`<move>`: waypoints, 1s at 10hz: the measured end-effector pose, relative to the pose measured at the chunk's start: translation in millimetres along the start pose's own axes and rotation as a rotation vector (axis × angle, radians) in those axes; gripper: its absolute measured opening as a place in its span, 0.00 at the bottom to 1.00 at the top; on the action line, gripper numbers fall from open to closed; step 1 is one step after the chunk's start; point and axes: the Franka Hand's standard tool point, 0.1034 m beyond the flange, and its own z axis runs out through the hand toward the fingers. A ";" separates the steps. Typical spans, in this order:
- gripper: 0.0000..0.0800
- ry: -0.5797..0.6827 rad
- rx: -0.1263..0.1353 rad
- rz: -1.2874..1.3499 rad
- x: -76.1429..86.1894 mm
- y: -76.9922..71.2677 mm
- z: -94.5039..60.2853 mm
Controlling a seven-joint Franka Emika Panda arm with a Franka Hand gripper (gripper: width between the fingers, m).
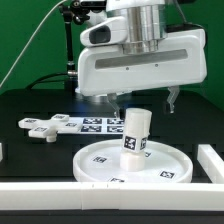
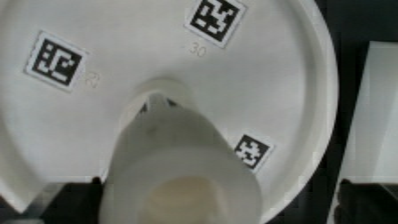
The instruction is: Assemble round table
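The large rimmed round disc (image 1: 105,165) lies flat at the front of the black table. The short thick cylinder leg (image 1: 136,131) stands upright on the disc's middle, its tags facing the camera. The cross-shaped base piece (image 1: 47,126) lies on the table at the exterior view's left. My gripper (image 1: 147,100) hangs just above the leg's top with its fingers wide apart and holds nothing. In the wrist view the leg (image 2: 178,165) rises from the disc (image 2: 125,40), and my gripper (image 2: 210,200) has a dark finger on either side of it, the left one right up against its side, only the right one clear.
The marker board (image 1: 97,123) lies flat behind the disc. The white straight-edged border frame (image 1: 212,160) runs along the front and the exterior view's right. A green wall and a camera stand (image 1: 72,40) are behind.
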 end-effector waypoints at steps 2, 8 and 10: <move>0.81 0.000 -0.026 -0.104 0.9 -0.2 -0.3; 0.81 0.008 -0.048 -0.213 -1.2 -2.1 2.2; 0.81 -0.003 -0.056 -0.316 -5.4 -0.2 4.6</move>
